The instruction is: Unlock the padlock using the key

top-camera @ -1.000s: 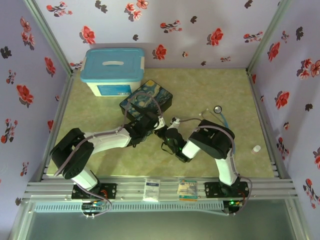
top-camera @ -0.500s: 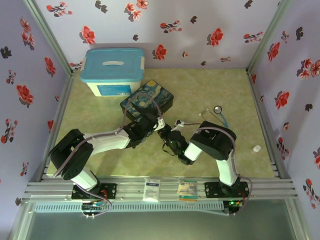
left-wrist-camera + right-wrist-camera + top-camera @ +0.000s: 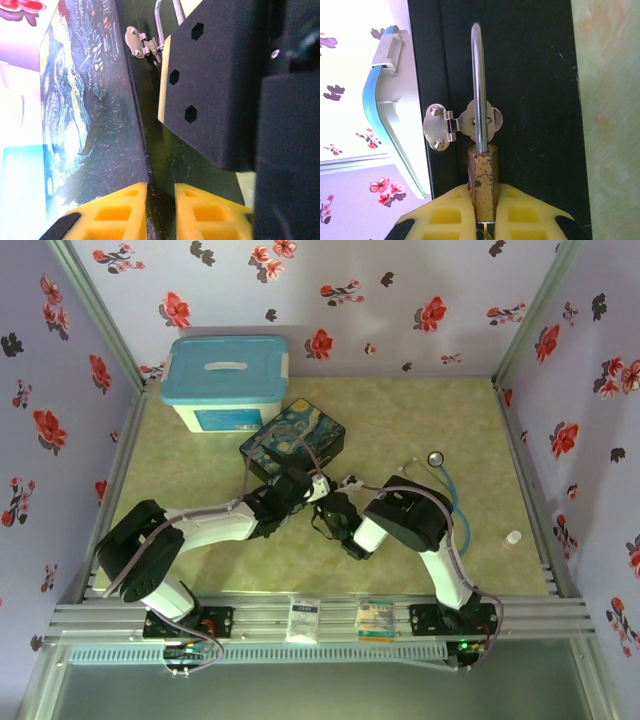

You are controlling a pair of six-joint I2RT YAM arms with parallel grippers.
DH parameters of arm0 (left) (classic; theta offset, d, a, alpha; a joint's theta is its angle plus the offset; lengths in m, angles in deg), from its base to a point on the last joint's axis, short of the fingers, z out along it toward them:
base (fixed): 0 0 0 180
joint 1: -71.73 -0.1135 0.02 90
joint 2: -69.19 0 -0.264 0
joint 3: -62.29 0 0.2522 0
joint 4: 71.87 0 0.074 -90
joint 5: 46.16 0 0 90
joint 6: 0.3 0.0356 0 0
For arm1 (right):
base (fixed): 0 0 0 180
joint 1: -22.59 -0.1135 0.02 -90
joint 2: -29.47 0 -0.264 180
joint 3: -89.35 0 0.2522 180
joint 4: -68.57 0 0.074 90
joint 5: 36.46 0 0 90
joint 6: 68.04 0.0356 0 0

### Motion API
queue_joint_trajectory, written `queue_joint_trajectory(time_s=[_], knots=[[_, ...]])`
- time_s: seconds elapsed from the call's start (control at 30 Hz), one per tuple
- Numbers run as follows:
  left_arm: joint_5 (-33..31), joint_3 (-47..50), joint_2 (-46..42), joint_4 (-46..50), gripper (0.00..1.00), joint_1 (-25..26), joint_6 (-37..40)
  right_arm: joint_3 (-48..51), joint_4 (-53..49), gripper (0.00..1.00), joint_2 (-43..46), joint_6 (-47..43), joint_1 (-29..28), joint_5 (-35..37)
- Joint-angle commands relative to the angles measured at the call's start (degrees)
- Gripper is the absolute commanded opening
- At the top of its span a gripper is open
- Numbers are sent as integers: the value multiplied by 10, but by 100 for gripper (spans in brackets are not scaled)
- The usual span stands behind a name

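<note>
The brass padlock [image 3: 483, 175] hangs by its silver shackle [image 3: 477, 75] through the hasp [image 3: 440, 125] on the black side of the Starry-Night box [image 3: 295, 435]. My right gripper [image 3: 484, 191] is shut on the padlock's body. A thin metal sliver shows under the padlock's base; I cannot tell whether it is the key. My left gripper [image 3: 161, 189] sits at the box's near edge [image 3: 85, 100], its yellow fingers [image 3: 120, 210] a narrow gap apart with something dark between them. The right gripper's black body [image 3: 215, 85] is close in front of it.
A blue-lidded white bin [image 3: 225, 380] stands behind the box at the back left. A stethoscope [image 3: 440, 475] lies to the right of the arms. A small white bottle [image 3: 512, 537] sits near the right wall. Both arms crowd together at the box's near side.
The right arm's elbow and forearm have swung left, closer to the left arm. The box and the left arm have stayed about where they were.
</note>
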Motion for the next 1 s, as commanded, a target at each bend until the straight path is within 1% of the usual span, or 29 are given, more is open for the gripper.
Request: queue_joint_trajectory(time_s=[0.0, 0.07, 0.2, 0.3, 0.33, 0.4, 0.43, 0.5, 0.57, 0.67, 0.73, 0.77, 0.83, 0.87, 0.93, 0.97], knots=[[42, 47, 29, 154, 19, 2, 4, 11, 8, 0, 23, -7, 43, 53], [42, 48, 29, 154, 19, 2, 5, 15, 8, 0, 29, -24, 59, 30], [37, 50, 34, 153, 18, 2, 5, 34, 8, 0, 35, -35, 81, 46], [35, 53, 32, 150, 16, 2, 7, 28, 8, 0, 26, -19, 97, 17], [35, 53, 31, 148, 15, 3, 7, 23, 8, 0, 29, -28, 97, 10], [31, 53, 34, 146, 15, 2, 8, 3, 8, 0, 39, -74, 94, -31], [29, 52, 35, 146, 15, 2, 12, 1, 8, 0, 47, -90, 88, -33], [26, 51, 38, 146, 15, 1, 12, 14, 8, 0, 66, -112, 87, -5], [25, 50, 38, 147, 15, 1, 8, 24, 8, 0, 67, -101, 93, 17], [21, 53, 37, 146, 14, 0, 9, 21, 8, 0, 44, -86, 105, 26], [21, 55, 35, 147, 13, 0, 10, 14, 8, 0, 11, -41, 111, 28], [22, 55, 35, 146, 13, 0, 9, 9, 8, 0, 3, -41, 112, 28], [21, 56, 36, 146, 13, 0, 7, -5, 8, 0, 2, -65, 111, 11], [21, 56, 36, 146, 13, 0, 8, -14, 8, 0, 10, -97, 110, -3], [22, 55, 38, 146, 13, 0, 9, -25, 6, 0, 50, -234, 103, -42], [22, 55, 38, 145, 13, 0, 9, -17, 3, 0, 66, -264, 96, -30]])
